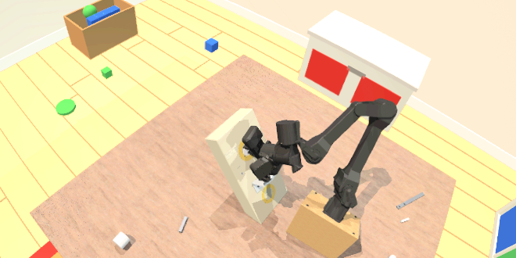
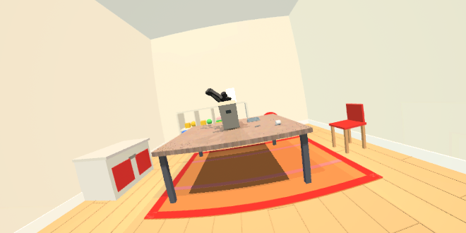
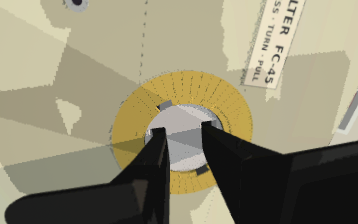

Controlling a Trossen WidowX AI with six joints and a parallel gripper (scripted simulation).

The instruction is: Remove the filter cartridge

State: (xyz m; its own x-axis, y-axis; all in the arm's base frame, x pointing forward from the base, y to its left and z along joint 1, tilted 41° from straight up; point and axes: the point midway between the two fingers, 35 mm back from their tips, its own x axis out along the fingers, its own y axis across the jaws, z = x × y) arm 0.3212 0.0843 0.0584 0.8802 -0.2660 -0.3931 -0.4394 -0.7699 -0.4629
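The service panel (image 1: 234,123) (image 2: 230,120) (image 3: 97,60) stands tilted on the table. The round, pale grey filter cartridge (image 3: 185,152) sits inside a yellow ring (image 3: 130,107) with two small notches, beside the printed label. My gripper (image 1: 252,154) (image 3: 182,132) is shut on the cartridge, its two black fingertips at the left and right of the face. The fingertips hide the slots. I cannot tell whether the face is flush or stands out a little. A flat blue-grey thing (image 2: 253,119), perhaps the tray, lies on the table beyond the panel in the exterior view.
A second yellow ring (image 1: 263,198) is lower on the panel. The arm stands on a wooden block (image 1: 320,227). A white cylinder (image 1: 122,240) (image 2: 277,122), a short grey bar (image 1: 183,224), a longer grey bar (image 1: 410,200) and a small white piece (image 1: 404,220) lie on the table.
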